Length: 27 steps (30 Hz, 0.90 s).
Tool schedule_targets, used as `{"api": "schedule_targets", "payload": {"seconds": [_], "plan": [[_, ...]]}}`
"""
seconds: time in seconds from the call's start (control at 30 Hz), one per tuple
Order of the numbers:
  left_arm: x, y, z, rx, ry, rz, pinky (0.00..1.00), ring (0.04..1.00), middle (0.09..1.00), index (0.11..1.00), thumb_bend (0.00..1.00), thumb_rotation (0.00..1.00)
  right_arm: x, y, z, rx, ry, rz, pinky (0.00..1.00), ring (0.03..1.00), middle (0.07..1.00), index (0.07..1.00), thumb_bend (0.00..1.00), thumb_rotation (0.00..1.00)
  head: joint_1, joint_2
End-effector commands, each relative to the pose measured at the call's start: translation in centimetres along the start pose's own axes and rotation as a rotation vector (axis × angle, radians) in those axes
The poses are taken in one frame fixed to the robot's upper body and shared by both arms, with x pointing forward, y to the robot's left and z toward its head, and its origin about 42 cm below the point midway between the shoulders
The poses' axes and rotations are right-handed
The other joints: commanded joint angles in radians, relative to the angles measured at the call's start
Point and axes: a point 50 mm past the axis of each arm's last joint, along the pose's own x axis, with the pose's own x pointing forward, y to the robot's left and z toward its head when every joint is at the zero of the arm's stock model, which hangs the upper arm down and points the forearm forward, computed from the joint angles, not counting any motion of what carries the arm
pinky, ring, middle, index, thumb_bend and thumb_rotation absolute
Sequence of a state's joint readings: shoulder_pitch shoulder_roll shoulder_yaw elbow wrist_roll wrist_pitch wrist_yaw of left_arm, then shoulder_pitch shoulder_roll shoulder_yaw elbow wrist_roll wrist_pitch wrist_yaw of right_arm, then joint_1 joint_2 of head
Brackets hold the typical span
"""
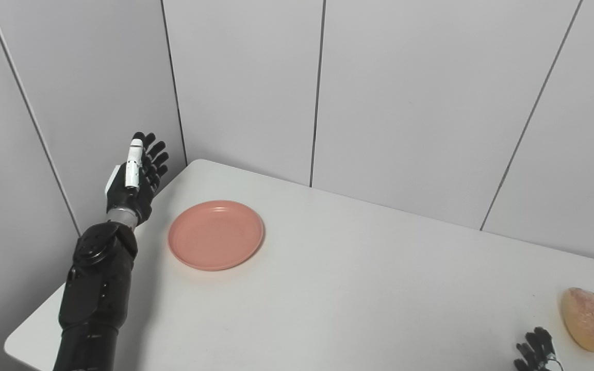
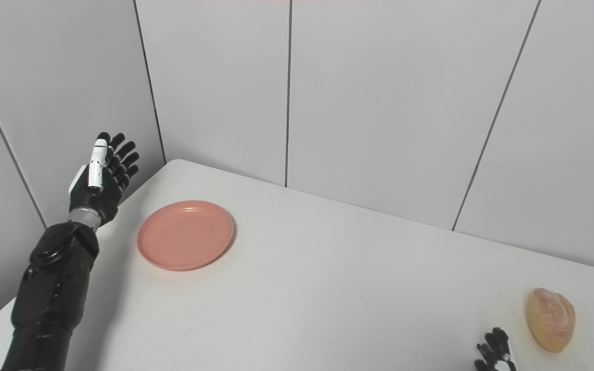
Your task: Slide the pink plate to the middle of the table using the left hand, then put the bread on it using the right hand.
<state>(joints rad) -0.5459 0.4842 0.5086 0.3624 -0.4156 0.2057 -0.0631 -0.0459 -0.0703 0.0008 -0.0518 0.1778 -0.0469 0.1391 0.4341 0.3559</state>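
The pink plate (image 1: 216, 235) lies empty on the white table (image 1: 359, 288), toward its far left part. My left hand (image 1: 137, 178) is raised above the table's left edge, left of the plate and apart from it, open with fingers spread and pointing up. The bread (image 1: 587, 318), a golden-brown roll, rests near the table's right edge. Only the fingertips of my right hand (image 1: 537, 351) show at the bottom edge, just left of the bread and not touching it; the fingers look apart and hold nothing.
Grey wall panels (image 1: 405, 93) stand close behind the table and along its left side, right beside my left hand. The table's rounded near-left corner (image 1: 18, 342) is visible. A wide stretch of tabletop separates plate and bread.
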Motion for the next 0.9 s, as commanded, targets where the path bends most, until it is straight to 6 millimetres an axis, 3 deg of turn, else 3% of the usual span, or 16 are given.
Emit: {"api": "schedule_targets", "payload": {"seconds": [0.0,0.43,0.87], "plan": [[0.8,0.2,3.1,0.007,-0.099,-0.02,0.99,0.951,0.943,0.935,0.39,1.0,0.4,-0.3,1.5,-0.003,-0.044,0.003,1.0,1.0,1.0,1.0,0.18,1.0,0.0,0.0],[0.2,2.0,1.9,-0.015,-0.07,0.011,1.0,0.966,0.96,0.949,0.37,1.0,0.5,-0.8,1.3,-0.001,-0.044,0.007,1.0,1.0,1.0,1.0,0.2,1.0,0.007,0.006],[-0.2,1.9,-0.4,-0.053,-0.02,0.025,1.0,0.96,0.945,0.937,0.34,1.0,0.4,-0.8,1.5,-0.008,-0.048,0.005,1.0,1.0,1.0,1.0,0.21,1.0,0.003,0.015]]}}
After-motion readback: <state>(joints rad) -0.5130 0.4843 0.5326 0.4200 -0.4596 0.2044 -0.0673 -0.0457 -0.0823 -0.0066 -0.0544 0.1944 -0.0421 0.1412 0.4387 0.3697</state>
